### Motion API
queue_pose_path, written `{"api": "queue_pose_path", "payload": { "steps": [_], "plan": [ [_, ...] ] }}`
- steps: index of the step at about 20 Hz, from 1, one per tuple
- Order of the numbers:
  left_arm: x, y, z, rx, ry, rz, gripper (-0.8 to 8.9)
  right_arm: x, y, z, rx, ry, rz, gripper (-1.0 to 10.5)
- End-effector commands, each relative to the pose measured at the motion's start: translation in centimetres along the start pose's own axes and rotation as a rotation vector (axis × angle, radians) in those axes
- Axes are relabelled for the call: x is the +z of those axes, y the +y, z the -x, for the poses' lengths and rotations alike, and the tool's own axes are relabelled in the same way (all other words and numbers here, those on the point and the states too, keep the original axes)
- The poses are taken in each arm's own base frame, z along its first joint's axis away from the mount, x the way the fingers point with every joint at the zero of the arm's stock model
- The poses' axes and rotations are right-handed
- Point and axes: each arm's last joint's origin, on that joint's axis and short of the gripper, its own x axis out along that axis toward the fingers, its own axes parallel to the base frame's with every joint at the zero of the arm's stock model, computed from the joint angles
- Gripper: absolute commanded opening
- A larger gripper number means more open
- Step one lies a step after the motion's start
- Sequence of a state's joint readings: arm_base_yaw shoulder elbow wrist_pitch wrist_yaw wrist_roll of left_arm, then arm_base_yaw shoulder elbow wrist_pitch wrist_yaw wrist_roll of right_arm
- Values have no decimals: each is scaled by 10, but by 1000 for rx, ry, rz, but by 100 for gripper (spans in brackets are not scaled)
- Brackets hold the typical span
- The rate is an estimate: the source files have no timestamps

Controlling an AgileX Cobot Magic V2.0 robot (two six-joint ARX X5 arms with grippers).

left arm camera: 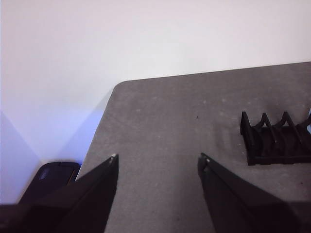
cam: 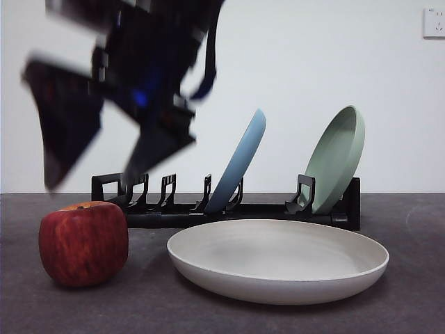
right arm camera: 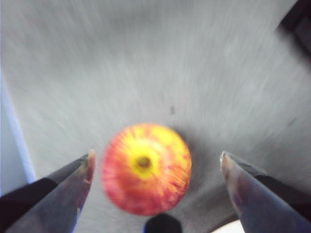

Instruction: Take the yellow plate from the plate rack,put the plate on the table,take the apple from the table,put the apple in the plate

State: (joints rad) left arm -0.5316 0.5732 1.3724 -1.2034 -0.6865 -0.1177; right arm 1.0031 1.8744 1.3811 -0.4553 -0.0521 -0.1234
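Frontally, apple point(cam: 83, 243) sits on surface point(cam: 403, 306) beside yellow plate point(cam: 278, 261), rack point(cam: 229, 205) behind. Left wrist: left hand point(left arm camera: 158, 162) spread over bare surface, near the rack's end. Right wrist: right hand point(right arm camera: 156, 162) spread, apple between jaws, blurred.

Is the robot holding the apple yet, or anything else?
No, nothing is held. The right gripper hangs open above the apple, a jaw out to each side without touching it. The left gripper is open over bare table.
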Motion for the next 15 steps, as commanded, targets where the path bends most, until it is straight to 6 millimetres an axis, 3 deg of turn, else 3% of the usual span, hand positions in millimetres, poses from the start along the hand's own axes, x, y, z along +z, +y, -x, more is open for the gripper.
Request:
{"api": "queue_pose_path", "payload": {
  "steps": [1,7,8,10,11,15],
  "plan": [
    [-1,0,0,4,0,19,280,-9,0,-26,10,63,4,442],
    [-1,0,0,4,1,18,280,-21,1,-55,43,123,-2,426],
    [-2,0,0,3,2,17,280,-21,1,-55,41,117,-3,346],
    [-2,0,0,4,5,14,280,-20,1,-56,38,102,-4,59],
    [-2,0,0,4,9,10,280,-19,1,-55,37,92,-3,-18],
    [-3,0,0,-4,19,2,279,-9,0,-42,22,41,0,-12]
  ]
}}
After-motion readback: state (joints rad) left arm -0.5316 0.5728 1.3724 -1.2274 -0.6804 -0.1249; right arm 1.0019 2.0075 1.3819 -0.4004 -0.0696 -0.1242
